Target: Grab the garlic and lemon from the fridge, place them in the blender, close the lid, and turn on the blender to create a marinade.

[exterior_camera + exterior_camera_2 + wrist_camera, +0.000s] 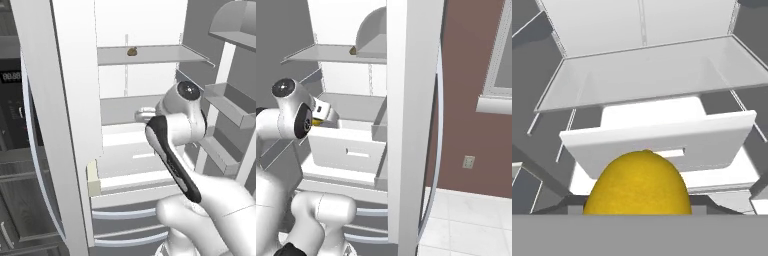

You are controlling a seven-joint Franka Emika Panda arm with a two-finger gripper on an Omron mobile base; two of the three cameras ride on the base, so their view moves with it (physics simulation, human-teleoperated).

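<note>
The fridge (150, 56) stands open in front of me, with grey shelves and a white drawer (712, 137). The garlic (132, 51), a small brownish bulb, lies on the upper shelf, also seen from the right (352, 50). My gripper (319, 119) hangs inside the fridge, just above the drawer (351, 147) and well below the garlic. It is shut on the lemon (638, 187), a smooth yellow ball that looms large at the bottom of the hand view; a sliver of the lemon (316, 122) shows beside the hand. The blender and the lid are out of view.
The open left fridge door (50, 110) stands close on the arm's left, and the right door's edge (412, 110) on its right, with door shelves (227, 102). A dark wall oven (10, 100) lies beyond the left door. A brown wall and tiled floor (476, 215) are at right.
</note>
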